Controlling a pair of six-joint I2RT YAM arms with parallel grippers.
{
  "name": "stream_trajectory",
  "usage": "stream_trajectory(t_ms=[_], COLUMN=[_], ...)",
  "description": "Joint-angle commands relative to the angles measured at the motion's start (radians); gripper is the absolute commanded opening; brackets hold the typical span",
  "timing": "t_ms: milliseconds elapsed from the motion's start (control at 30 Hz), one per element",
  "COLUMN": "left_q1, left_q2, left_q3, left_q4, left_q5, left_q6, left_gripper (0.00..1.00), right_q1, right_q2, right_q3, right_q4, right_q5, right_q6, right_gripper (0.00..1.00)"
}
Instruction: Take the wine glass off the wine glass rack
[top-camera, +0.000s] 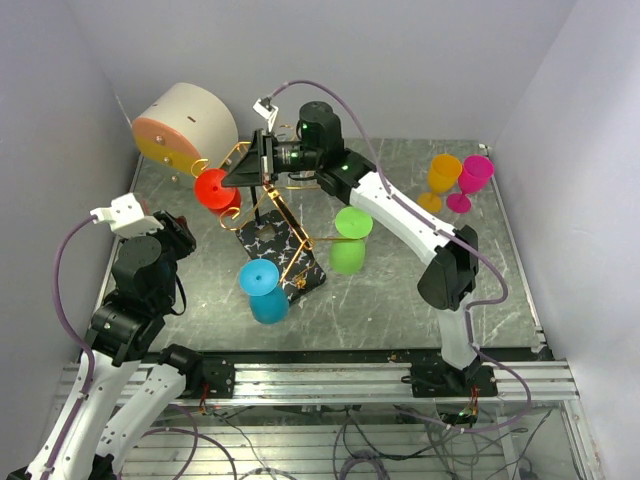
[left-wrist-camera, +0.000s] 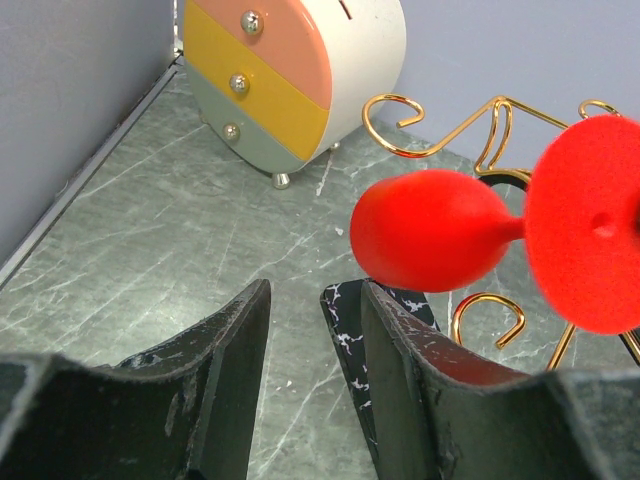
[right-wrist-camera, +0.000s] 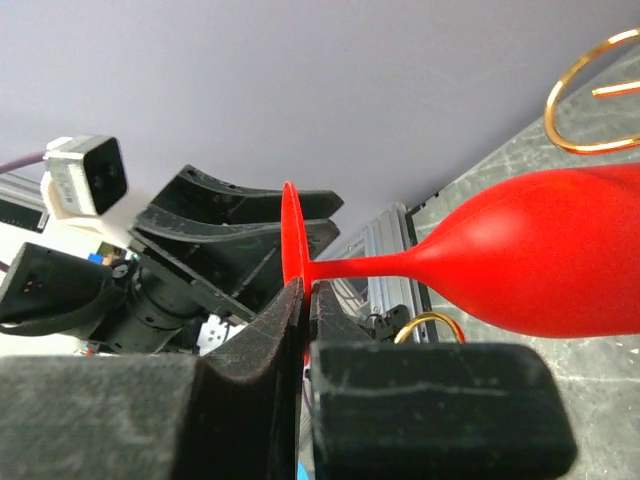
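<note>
The red wine glass is hanging upside down in the air just beside the gold scroll ends of the wine glass rack, with the right gripper clamping its thin foot. The left gripper is hovering nearby, partly open and holding nothing.

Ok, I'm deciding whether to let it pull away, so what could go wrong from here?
The right gripper pinches the red glass only by the edge of its thin foot; the glass could swivel or slip out.
Gold curls of the rack sit close by the bowl, so it may snag and drag the rack.
The open left gripper sits close to the glass; they could bump.
</note>
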Motion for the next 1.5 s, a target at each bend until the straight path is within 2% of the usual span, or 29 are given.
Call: stream_trajectory(t_ms=[0,200,267,333,433,533,633,833,900,1067,1200,1333,1467], left_q1=[0.002,0.002,0.002,0.002,0.002,0.002,0.002,0.002,0.002,0.002,0.002,0.002,0.002], left_q2=[-0.005,-0.007,-0.006,0.001,0.048,0.139,0.270,0.516,0.588,0.689,0.728,0.743,0.754], left_q3=[0.000,-0.003,-0.007,-0.010,0.021,0.116,0.257,0.492,0.515,0.491,0.447,0.440,0.407], left_q4=[0.010,0.015,0.030,0.052,0.093,0.121,0.146,0.271,0.337,0.511,0.609,0.593,0.665], left_q5=[-0.008,-0.002,0.016,0.043,0.164,0.339,0.549,0.990,1.128,1.337,1.431,1.456,1.479], left_q6=[-0.014,-0.013,-0.010,-0.030,-0.064,-0.115,-0.170,-0.372,-0.466,-0.718,-0.863,-0.892,-0.963], left_gripper=[0.52,0.53,0.54,0.59,0.62,0.69,0.71,0.72,0.72,0.71,0.70,0.70,0.70], right_q1=[-0.002,-0.036,-0.035,-0.036,-0.032,-0.026,-0.026,-0.023,-0.015,0.001,0.019,0.034,0.058], right_q2=[-0.098,-0.194,-0.253,-0.339,-0.507,-0.710,-0.857,-0.998,-1.035,-1.092,-1.081,-1.067,-1.042], right_q3=[0.092,0.134,0.125,0.083,-0.072,-0.322,-0.532,-0.773,-0.854,-0.957,-0.958,-0.960,-0.957], right_q4=[-0.047,-0.111,-0.148,-0.190,-0.203,-0.118,-0.019,0.042,0.103,0.202,0.208,0.223,0.232], right_q5=[0.010,0.093,0.165,0.277,0.544,0.816,0.962,0.977,0.989,0.980,0.950,0.929,0.946], right_q6=[-0.064,-0.227,-0.361,-0.524,-0.774,-1.024,-1.199,-1.378,-1.408,-1.470,-1.496,-1.532,-1.573], right_gripper=[0.00,0.00,0.00,0.00,0.00,0.00,0.00,0.00,0.00,0.00,0.00,0.00,0.00])
